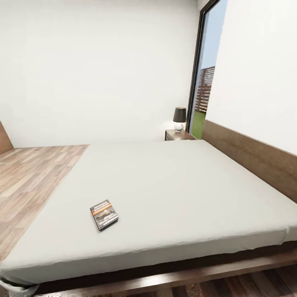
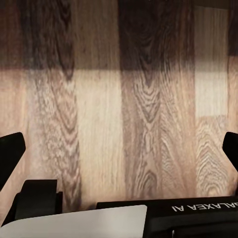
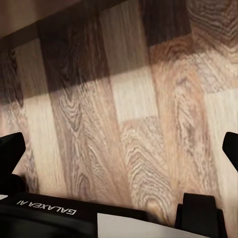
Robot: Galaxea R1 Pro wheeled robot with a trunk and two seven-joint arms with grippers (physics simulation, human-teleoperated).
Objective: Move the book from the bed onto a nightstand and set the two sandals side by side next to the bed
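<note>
Off-white mattress covered the bed [image 1: 173, 181], and the book [image 1: 104, 214] lay flat on it near the foot edge, cover up, toward the floor side. At the far corner stood the nightstand [image 1: 176, 135] with its lamp [image 1: 179, 119], well apart from the book. Both arms hung low over the plank floor [image 2: 99, 124]: the left gripper [image 2: 119, 148] and the right gripper [image 3: 119, 148] each had fingers spread wide, pinching nothing, nowhere near the book.
</note>
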